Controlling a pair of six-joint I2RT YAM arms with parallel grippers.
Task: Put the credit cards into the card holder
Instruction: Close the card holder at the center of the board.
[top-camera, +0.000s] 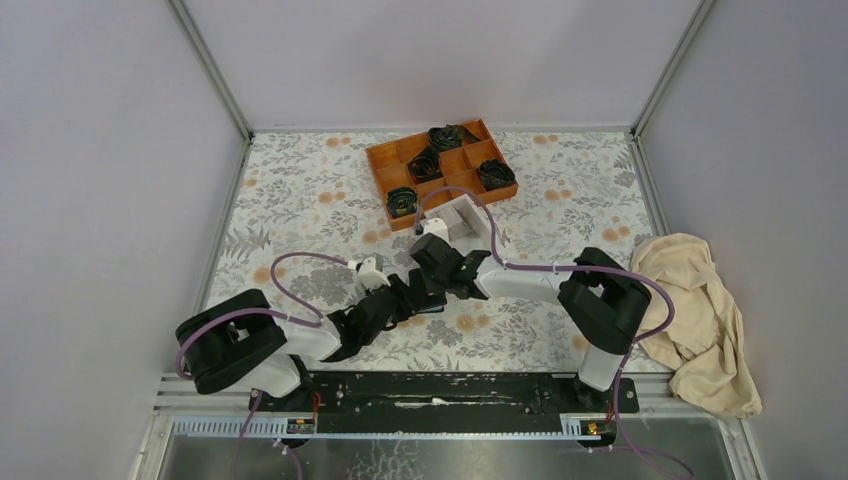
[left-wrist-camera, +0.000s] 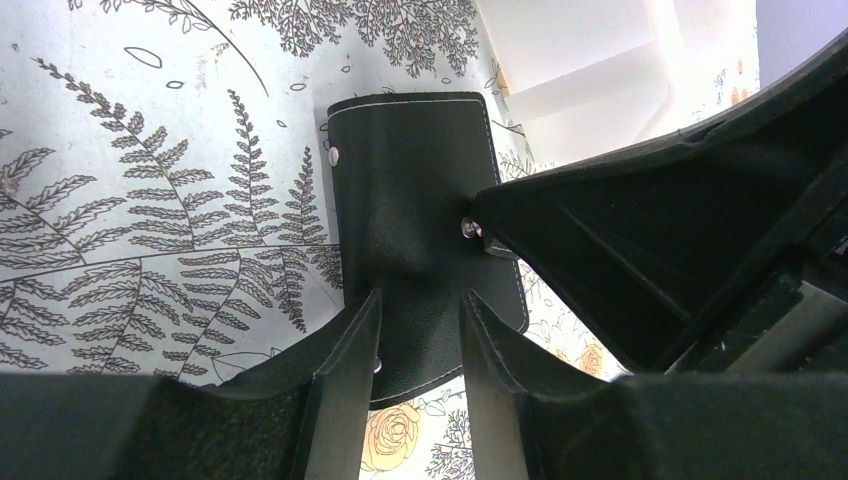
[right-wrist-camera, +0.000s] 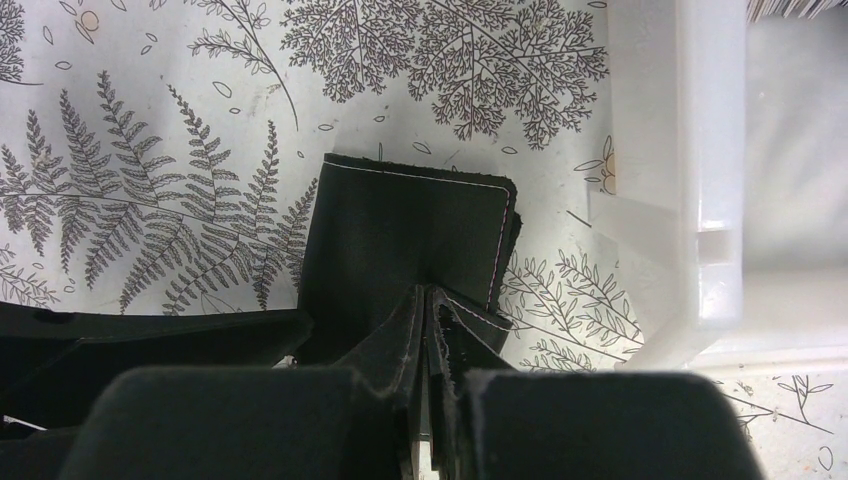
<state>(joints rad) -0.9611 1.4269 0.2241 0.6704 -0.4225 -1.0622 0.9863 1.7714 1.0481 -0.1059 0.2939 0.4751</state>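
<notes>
On floral cloth, found holder just beside box. Recorded right gripper clenched on raised flap (stitched edge); left gripper astride near edge, part-spread, cannot tell whether gripping. Expect flap slipping free, or holder dragging, if pulled unpinned.
</notes>
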